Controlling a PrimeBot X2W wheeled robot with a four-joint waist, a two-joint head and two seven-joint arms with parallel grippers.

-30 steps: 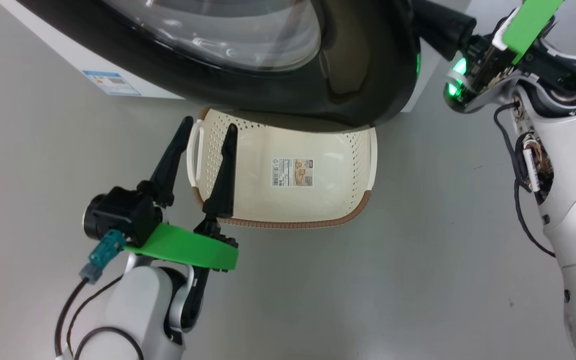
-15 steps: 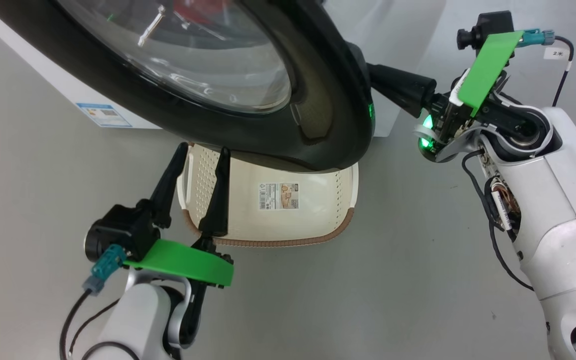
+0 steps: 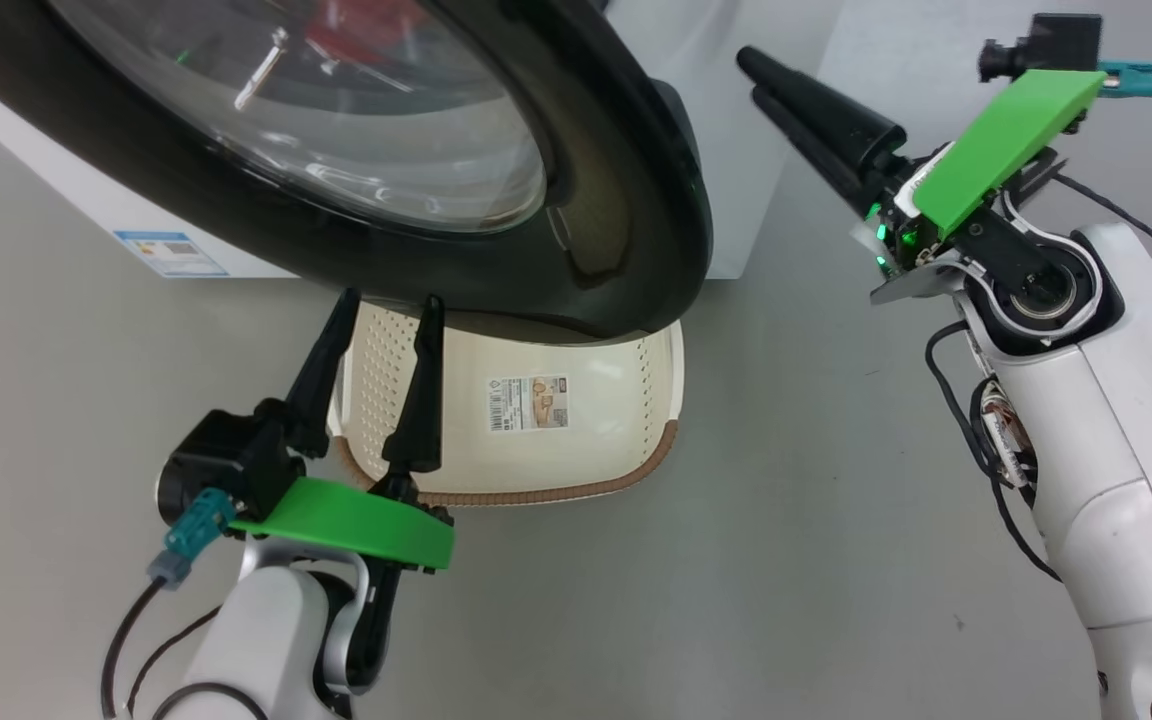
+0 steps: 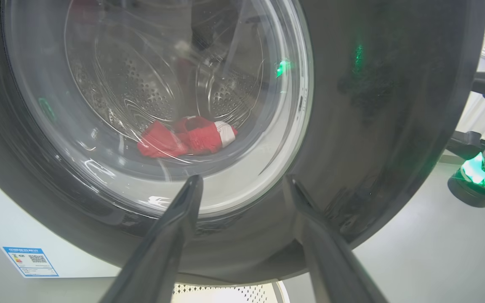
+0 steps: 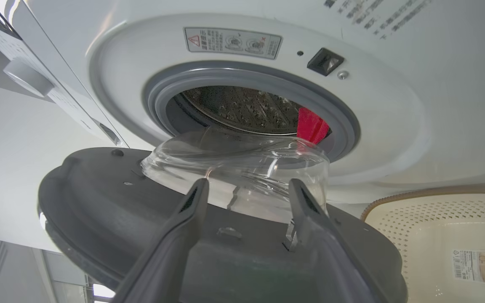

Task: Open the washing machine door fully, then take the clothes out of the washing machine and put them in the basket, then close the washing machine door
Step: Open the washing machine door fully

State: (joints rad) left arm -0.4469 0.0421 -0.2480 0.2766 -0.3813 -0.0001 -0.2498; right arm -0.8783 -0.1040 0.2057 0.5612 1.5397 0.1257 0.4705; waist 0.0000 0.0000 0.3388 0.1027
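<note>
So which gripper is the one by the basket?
The left gripper: open, it points across the left end of the basket, near the washing machine door. The right gripper stands off beside the door's right edge, touching nothing.

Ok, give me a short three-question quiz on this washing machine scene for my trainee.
1. True or false: the cream perforated plastic basket holds none of the red fabric clothes.
2. The right gripper is: A) open, apart from the round black-rimmed glass door; B) clamped on that door; C) gripping the basket.
3. Fill in: the clothes lie in the steel ___.
Key: 1 true; 2 A; 3 drum.
</note>
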